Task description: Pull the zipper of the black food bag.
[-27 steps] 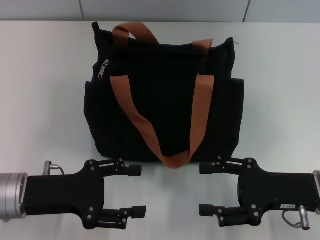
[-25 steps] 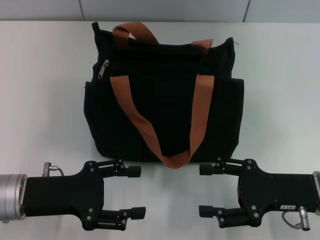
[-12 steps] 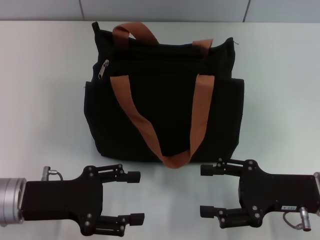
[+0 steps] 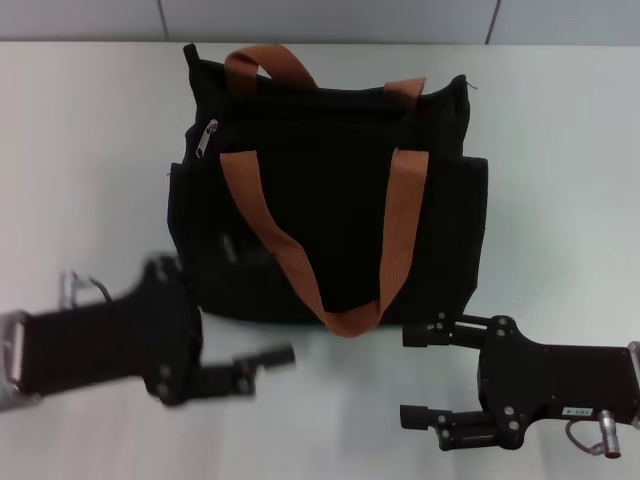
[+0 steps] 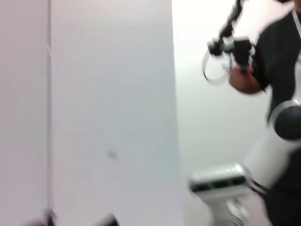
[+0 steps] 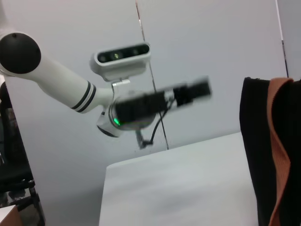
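Observation:
The black food bag (image 4: 330,190) lies on the white table (image 4: 80,150) with two rust-orange strap handles (image 4: 400,240), one draped over its front. The small silver zipper pull (image 4: 207,138) sits at the bag's upper left corner, on the zip track. My left gripper (image 4: 255,305) is open and blurred with motion, at the bag's lower left corner; its upper finger overlaps the bag's front. My right gripper (image 4: 415,375) is open and empty, just in front of the bag's lower right corner. The bag's edge and a strap show in the right wrist view (image 6: 263,155).
The white table stretches to both sides of the bag, and a grey wall (image 4: 330,18) runs behind it. The right wrist view shows my left arm (image 6: 61,89) and its wrist camera (image 6: 122,59) above the table.
My left gripper has lifted and swung forward and up, from in front of the bag to its lower left corner, tilting as it goes. The right gripper and the bag have stayed put.

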Available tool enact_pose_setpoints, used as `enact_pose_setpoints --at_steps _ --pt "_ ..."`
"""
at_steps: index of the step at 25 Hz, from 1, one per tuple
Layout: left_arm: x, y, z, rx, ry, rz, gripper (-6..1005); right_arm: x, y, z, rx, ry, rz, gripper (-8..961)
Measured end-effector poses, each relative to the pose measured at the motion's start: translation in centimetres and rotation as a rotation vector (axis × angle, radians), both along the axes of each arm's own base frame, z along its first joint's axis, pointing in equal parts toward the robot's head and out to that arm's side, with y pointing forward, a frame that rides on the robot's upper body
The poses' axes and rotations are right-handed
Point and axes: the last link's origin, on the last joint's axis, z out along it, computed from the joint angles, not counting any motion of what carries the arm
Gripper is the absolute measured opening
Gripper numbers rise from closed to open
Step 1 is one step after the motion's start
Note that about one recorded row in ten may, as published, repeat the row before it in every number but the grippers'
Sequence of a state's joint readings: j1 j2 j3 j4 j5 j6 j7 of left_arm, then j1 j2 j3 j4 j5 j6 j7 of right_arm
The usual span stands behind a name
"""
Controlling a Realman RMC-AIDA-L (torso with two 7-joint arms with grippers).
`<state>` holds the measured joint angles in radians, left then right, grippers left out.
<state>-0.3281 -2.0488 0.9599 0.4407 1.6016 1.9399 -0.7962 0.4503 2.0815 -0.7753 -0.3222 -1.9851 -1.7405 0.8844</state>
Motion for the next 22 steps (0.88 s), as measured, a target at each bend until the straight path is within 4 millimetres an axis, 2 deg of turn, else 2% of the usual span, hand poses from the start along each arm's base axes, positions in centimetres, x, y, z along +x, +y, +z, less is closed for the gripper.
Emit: enact_pose_setpoints --at_steps 1,3,11,12,17,22 --pt "0.0 0.0 0.0 0.0 0.0 0.0 798 0.0 0.0 0.0 0.001 0.0 -0.001 804" --pt "0.4 0.9 1.6 0.159 -0.101 0.013 792 0.0 0.0 0.0 0.003 0.001 -0.004 804" --pt "-0.8 3.5 5.5 0.327 -0.2 0.188 769 0.1 0.0 0.0 0.004 0.002 -0.007 804" --pt "-1.4 4.3 6.3 0.351 -0.177 0.227 767 0.1 0.0 0.0 0.004 0.002 -0.007 804" --pt "-3.0 6.6 7.5 0.384 -0.038 0.302 752 0.2 0.0 0.0 0.006 -0.006 -0.009 804" --pt "-4.4 8.3 7.2 0.316 0.143 0.348 738 0.1 0.2 0.0 0.008 -0.011 -0.006 804"
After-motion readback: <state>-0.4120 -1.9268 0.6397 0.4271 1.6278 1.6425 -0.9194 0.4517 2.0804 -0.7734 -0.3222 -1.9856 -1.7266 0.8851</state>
